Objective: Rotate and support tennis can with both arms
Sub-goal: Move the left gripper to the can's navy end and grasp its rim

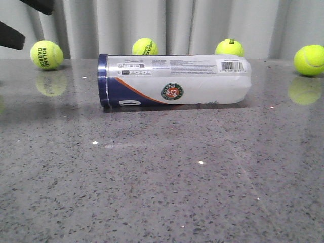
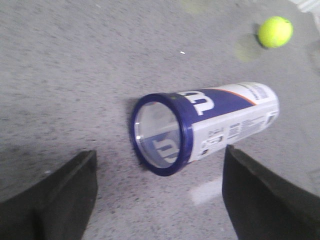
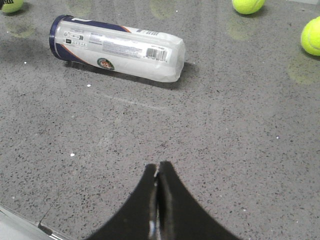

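Speckled grey table (image 1: 162, 192) is holding the tennis can (image 1: 174, 80) lying sideways; left gripper (image 2: 160, 200) is hovering spread near its rim at 9 o'clock, right gripper (image 3: 158, 200) is sitting pressed together, well apart.

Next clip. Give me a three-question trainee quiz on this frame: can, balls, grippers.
1. True or false: the tennis can stands upright on the table.
2. How many tennis balls does the front view show?
3. Which gripper is open: A) left gripper, B) right gripper?

Key:
1. False; it lies on its side, navy rim toward the robot's left.
2. Four, behind the can along the curtain.
3. A; its fingers are spread near the rim, touching nothing. The right one's are pressed together.
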Controlling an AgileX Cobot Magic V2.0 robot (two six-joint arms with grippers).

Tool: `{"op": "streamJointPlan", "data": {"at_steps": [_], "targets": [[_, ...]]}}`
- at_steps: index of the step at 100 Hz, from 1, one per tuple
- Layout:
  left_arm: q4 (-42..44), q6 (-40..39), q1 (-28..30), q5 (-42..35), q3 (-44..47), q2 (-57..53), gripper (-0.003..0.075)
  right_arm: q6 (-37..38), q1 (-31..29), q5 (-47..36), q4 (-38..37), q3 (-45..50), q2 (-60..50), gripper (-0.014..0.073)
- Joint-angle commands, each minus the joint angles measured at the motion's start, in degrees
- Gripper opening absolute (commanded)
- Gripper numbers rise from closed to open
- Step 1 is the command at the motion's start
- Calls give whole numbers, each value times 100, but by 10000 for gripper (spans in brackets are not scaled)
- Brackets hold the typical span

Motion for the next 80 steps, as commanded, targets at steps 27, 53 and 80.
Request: {"op": "streamJointPlan", "data": {"at_steps": [27, 53, 80], "targets": [[-1648, 800, 17, 768, -199, 766, 440, 11, -28, -441, -117, -129, 73, -67], [-1661, 1122, -106, 904, -213, 1013, 440, 11, -28, -441, -117, -129, 73, -67], [-1661, 1228, -447, 604, -287, 1036, 440, 11, -28, -441, -117, -129, 73, -67]]}}
